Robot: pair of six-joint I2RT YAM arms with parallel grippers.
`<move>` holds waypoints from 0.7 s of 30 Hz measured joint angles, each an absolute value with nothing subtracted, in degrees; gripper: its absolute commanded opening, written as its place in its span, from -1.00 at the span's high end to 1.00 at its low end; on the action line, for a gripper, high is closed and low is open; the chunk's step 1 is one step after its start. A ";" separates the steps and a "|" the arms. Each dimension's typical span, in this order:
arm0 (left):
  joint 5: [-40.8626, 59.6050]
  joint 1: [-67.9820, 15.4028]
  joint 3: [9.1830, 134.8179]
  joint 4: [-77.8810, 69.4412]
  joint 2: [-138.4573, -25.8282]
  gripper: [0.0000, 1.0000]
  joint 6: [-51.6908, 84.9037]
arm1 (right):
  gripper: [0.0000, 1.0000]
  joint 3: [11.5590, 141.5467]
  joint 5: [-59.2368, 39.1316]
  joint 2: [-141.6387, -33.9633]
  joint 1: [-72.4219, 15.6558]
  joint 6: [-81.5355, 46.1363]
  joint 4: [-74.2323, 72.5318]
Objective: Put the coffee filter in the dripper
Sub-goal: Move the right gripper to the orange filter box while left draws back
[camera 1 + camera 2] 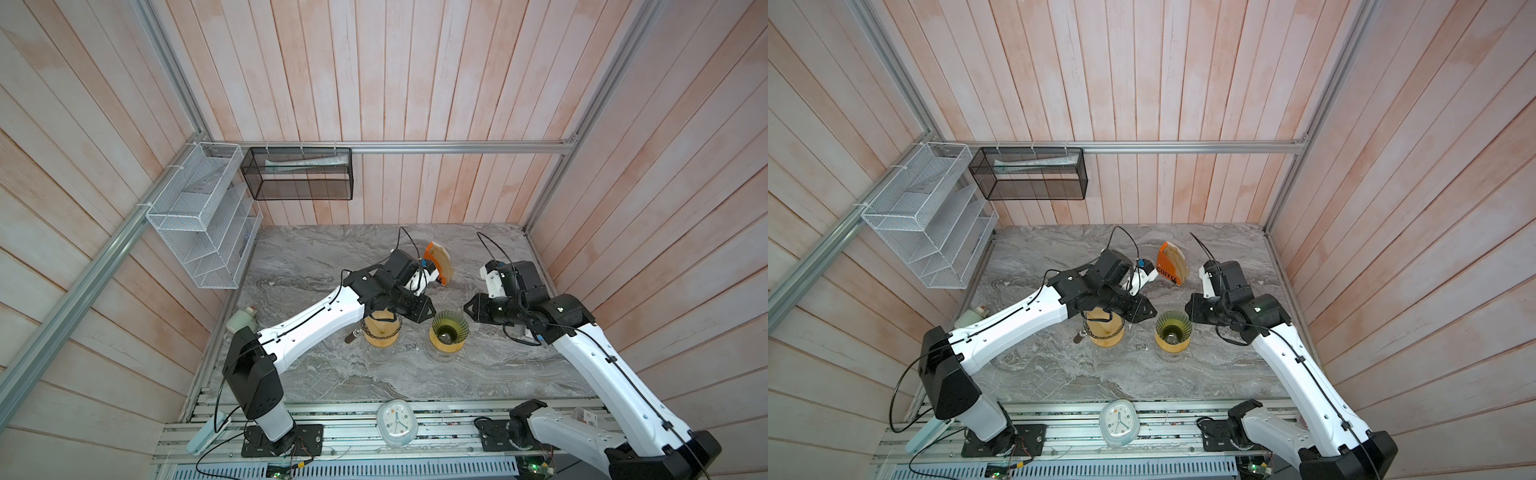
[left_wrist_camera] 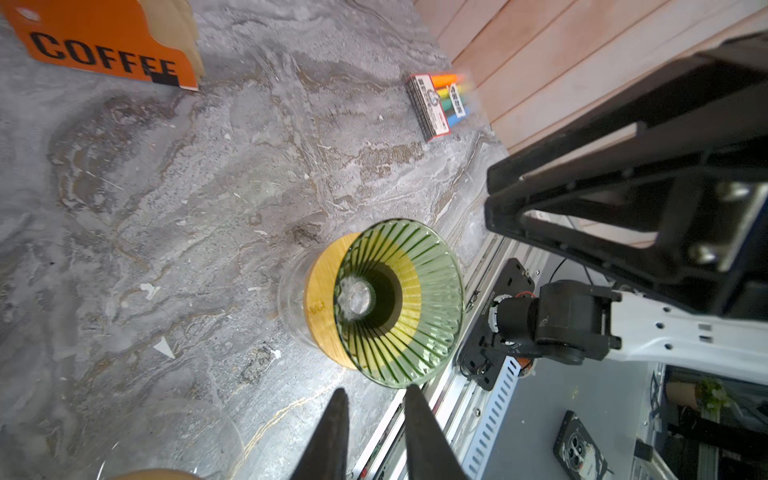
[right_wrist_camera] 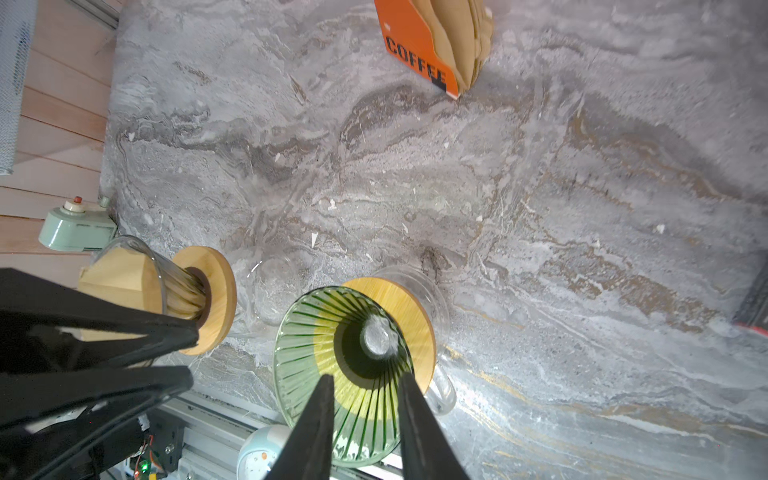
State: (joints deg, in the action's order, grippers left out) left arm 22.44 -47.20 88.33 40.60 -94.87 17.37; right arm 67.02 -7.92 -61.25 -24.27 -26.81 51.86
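**Two narrow gaps, nothing gripped**

We see the left end effector (image 2: 374,392) with its jaws a small way apart and nothing between them. In both top views it hangs between the two drippers, above the grey marbled surface (image 1: 332,365). The right end effector (image 3: 365,376) shows the same narrow gap and likewise has hold of nothing. In both top views it sits just to the right of the green dripper (image 1: 449,328). In the right wrist view its fingertips overlap that dripper's rim, but we cannot tell whether they touch it.

The green dripper stands near the middle of the surface on a wooden collar (image 2: 320,299) over a glass carafe (image 2: 291,299). Its ribbed glass is bare down to the drain hole. Just to its left stands a clear dripper (image 3: 183,295), partly under the left arm in both top views, and one brown coffee filter (image 3: 120,282) sits inside it.

More filters stand upright as a stack (image 1: 1177,259) in an orange holder (image 1: 1167,270) marked COFFEE. The holder is toward the rear of the surface, well apart from both drippers. A clock (image 1: 397,424) lies on the front rail.
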 measured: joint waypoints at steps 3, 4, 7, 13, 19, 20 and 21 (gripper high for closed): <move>22.90 -43.75 89.43 39.09 -93.91 0.46 18.83 | 0.54 70.02 -7.60 -63.57 -23.27 -25.34 50.09; 23.20 -42.48 89.93 38.44 -93.71 0.46 19.40 | 0.54 70.81 -7.62 -64.75 -22.50 -24.84 48.99; 24.38 -38.94 91.70 36.12 -93.62 0.46 21.06 | 0.53 71.94 -8.88 -68.69 -19.88 -23.49 45.01; 27.20 -34.72 94.98 32.95 -94.37 0.46 23.53 | 0.52 72.29 -11.88 -77.56 -17.50 -21.34 35.29; 28.69 -32.27 96.64 30.89 -96.31 0.45 23.79 | 0.53 72.82 -13.37 -86.24 -15.94 -19.79 26.83; 28.80 -31.94 96.64 30.61 -96.66 0.45 23.77 | 0.53 72.82 -13.43 -87.44 -15.53 -19.64 25.61; 28.93 -31.64 96.64 30.39 -96.97 0.45 23.73 | 0.53 72.82 -13.56 -88.40 -15.14 -19.62 24.51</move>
